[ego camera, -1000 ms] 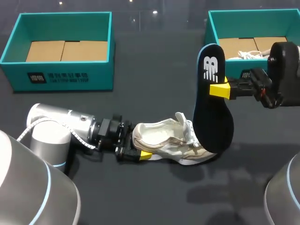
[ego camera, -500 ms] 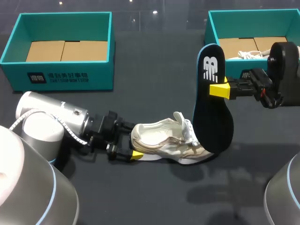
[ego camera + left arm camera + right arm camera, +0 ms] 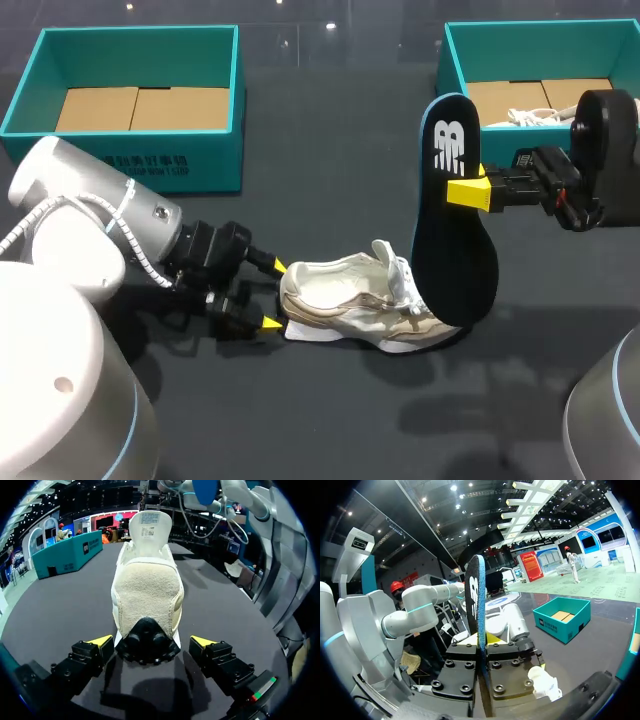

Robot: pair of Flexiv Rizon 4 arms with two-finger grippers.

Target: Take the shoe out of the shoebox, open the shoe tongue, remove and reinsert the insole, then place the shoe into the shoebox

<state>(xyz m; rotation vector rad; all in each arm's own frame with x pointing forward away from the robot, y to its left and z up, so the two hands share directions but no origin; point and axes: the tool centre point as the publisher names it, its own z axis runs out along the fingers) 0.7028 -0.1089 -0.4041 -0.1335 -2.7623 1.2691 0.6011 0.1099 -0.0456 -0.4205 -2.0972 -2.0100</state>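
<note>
Near the middle of the dark table (image 3: 330, 420) a cream shoe (image 3: 355, 305) stands on its sole, heel toward my left arm and toe toward my right, its tongue lifted up from the opening. The left gripper (image 3: 271, 294) sits low at the heel with its jaws spread wide; the left wrist view shows one yellow tip on each side of the heel, both clear of it, so it holds nothing. The right gripper (image 3: 470, 192) comes in from the right side and is closed on the dark insole (image 3: 455, 215), pinching it at mid-length from both faces. That insole hangs on end, its marked heel part up and its toe part down over the front of the shoe; whether it touches the shoe, I cannot tell. Two teal shoeboxes stand at the far side: the left shoebox (image 3: 130, 165) and the right shoebox (image 3: 455, 60), which holds a second pale shoe (image 3: 530, 117).
</note>
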